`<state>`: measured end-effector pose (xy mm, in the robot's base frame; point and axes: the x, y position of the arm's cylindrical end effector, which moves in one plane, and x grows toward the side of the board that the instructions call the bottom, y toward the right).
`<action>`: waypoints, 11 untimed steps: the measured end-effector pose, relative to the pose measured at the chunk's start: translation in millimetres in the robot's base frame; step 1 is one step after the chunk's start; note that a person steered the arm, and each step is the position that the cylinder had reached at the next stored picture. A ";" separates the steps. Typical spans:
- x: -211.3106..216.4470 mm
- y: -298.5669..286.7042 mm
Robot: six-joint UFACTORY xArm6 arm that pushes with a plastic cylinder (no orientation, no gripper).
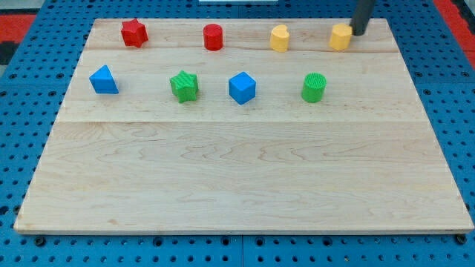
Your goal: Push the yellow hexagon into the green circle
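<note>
At the far right of the board, my tip [359, 33] — a bare rod, no claw — touches the yellow hexagon's [341, 36] right side; the green circle [314, 87] lies nearer, slightly left.

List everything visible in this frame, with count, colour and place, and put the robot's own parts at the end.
Red star block: one, red, top row, far left of the view.
Red cylinder block: one, red, top row, left of centre.
Yellow rounded block: one, yellow, top row, right of centre; exact shape unclear.
Yellow hexagon block: one, yellow, top row, right.
Blue triangular block: one, blue, second row, left.
Green star block: one, green, second row.
Blue cube block: one, blue, second row, centre.
Green circle block: one, green, second row, below and left of the hexagon.
Wooden board: one, pale wood, on a blue perforated table.
My tip: one, dark rod, at the hexagon's upper right side.
</note>
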<state>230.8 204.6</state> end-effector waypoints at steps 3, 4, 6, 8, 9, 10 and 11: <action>3.0 -76.4; 11.3 -114.6; 50.8 -90.6; 55.5 -33.4; 89.5 -35.0; 59.4 -64.2; 74.9 -103.4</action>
<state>305.6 101.2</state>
